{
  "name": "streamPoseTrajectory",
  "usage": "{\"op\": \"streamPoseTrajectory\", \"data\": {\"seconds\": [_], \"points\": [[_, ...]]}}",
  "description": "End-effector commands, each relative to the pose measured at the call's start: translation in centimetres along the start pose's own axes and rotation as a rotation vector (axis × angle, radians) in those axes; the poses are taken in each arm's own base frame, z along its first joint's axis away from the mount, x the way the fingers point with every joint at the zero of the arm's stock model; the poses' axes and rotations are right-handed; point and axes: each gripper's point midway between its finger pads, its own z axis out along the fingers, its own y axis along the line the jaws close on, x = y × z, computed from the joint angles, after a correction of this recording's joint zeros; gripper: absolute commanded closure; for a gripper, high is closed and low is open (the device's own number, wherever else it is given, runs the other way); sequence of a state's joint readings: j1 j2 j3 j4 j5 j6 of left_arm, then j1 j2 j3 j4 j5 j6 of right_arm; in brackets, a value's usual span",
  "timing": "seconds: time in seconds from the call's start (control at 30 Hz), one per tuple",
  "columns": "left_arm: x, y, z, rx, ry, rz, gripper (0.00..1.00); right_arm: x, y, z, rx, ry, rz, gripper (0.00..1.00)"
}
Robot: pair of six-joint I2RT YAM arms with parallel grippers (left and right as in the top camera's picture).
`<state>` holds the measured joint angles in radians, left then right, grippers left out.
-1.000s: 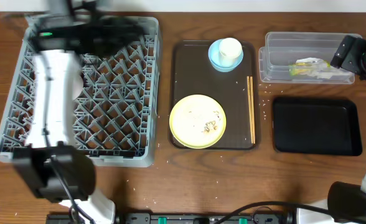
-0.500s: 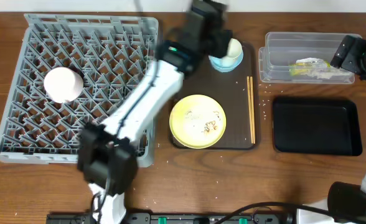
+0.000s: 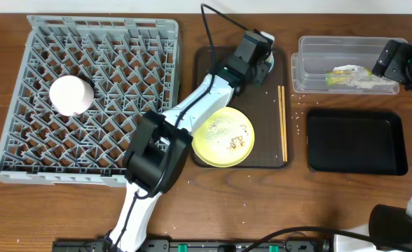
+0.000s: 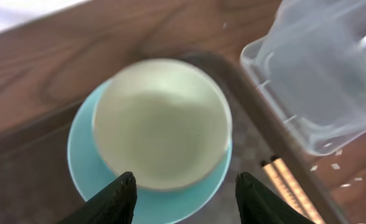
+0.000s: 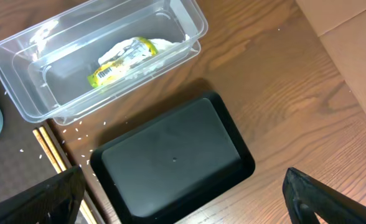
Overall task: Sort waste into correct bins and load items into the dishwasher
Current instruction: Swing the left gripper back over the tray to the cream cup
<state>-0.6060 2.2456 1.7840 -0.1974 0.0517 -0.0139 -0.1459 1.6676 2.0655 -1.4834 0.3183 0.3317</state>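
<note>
Left gripper (image 4: 189, 199): jaws half-spread, holding nothing. White cup (image 4: 162, 121) stands mouth-up inside the light blue bowl (image 4: 83, 155) on the brown tray (image 3: 262, 105), just ahead of and centred between the fingertips. Round, so no axis to match. Right gripper (image 5: 183, 196), spread wide, is well apart.

Two bowls (image 3: 71, 95) (image 4: 80, 155), one cup (image 4: 161, 121), one plate (image 3: 220, 150), two bins (image 3: 346, 47) (image 3: 356, 143), one rack (image 3: 122, 42).
</note>
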Motion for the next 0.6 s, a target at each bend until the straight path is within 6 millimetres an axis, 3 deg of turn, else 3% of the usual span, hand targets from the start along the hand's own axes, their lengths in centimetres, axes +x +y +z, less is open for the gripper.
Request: {"op": "streamPoseTrajectory", "data": {"seconds": [0.0, 0.43, 0.57], "points": [[0.2, 0.2, 0.6, -0.014, -0.001, 0.022, 0.47, -0.1, -0.4, 0.1, 0.016, -0.002, -0.004, 0.01], [2.6, 0.5, 1.1, -0.019, 0.083, 0.02, 0.47, -0.3, -0.2, 0.1, 0.012, -0.01, -0.002, 0.01], [1.9, 1.2, 0.6, -0.033, 0.067, -0.01, 0.58, -0.2, -0.3, 0.1, 0.014, -0.007, -0.003, 0.01]]}}
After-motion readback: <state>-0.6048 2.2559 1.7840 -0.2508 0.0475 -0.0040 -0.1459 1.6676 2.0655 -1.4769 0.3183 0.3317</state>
